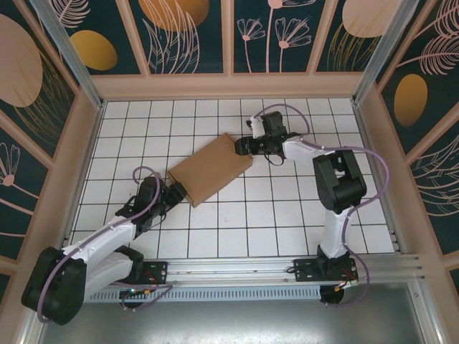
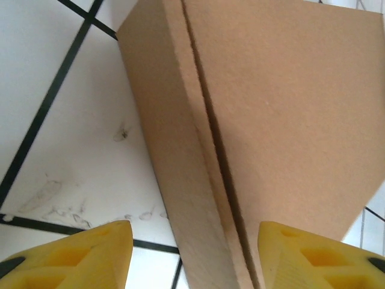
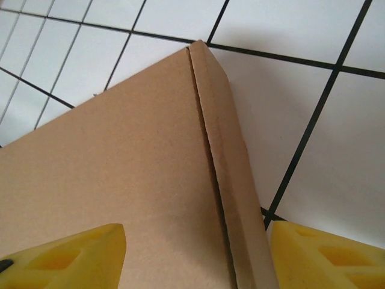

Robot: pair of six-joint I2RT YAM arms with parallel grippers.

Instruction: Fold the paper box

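Brown cardboard paper box (image 1: 210,170) mid-frame looks folded shut; grasping step. Spread, gripping nothing: left end effector (image 1: 178,192), right end effector (image 1: 243,146). Next: close left jaws on the box.

White tiled table (image 1: 237,215), teal floral walls (image 1: 186,36)

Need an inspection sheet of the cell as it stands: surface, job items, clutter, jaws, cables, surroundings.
Surface: white tiled table; faint smudges beside the box.
Job's things: brown cardboard box, looks closed up, lying diagonally mid-table.
Clutter: nothing seen.
Grippers: left gripper, jaws open astride the box's near-left end; right gripper, jaws open astride its far-right corner.
Cables: lilac cables looped along both arms, none on the box.
Surroundings: patterned wall panels; metal rail at the near edge.
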